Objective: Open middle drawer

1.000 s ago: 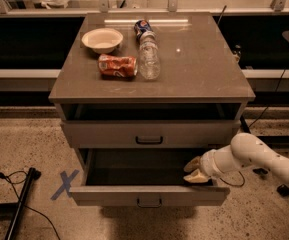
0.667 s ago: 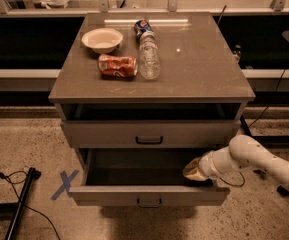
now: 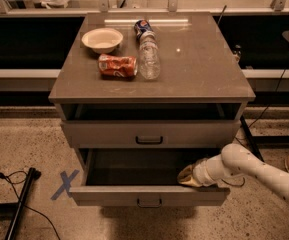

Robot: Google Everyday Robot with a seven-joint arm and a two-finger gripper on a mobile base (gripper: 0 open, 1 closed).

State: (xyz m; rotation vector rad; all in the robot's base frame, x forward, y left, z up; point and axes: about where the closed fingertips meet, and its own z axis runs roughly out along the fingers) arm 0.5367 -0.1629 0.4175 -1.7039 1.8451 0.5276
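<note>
Speckled floor [image 3: 24,144], grey cabinet [image 3: 199,69]; middle drawer [image 3: 109,196] pulled out, gripper [image 3: 185,176] inside rt side, grip state can't tell.

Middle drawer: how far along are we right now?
Not done yet, it seems: the wide grey middle drawer with the small black pull handle stands pulled partly out, its dark inside exposed. In hand: the gripper sits inside the drawer's right front corner. Left: probably pulling the drawer further out, then lifting the gripper clear.

No legible text; blue X [image 3: 64,184] on floor [image 3: 24,136].
</note>
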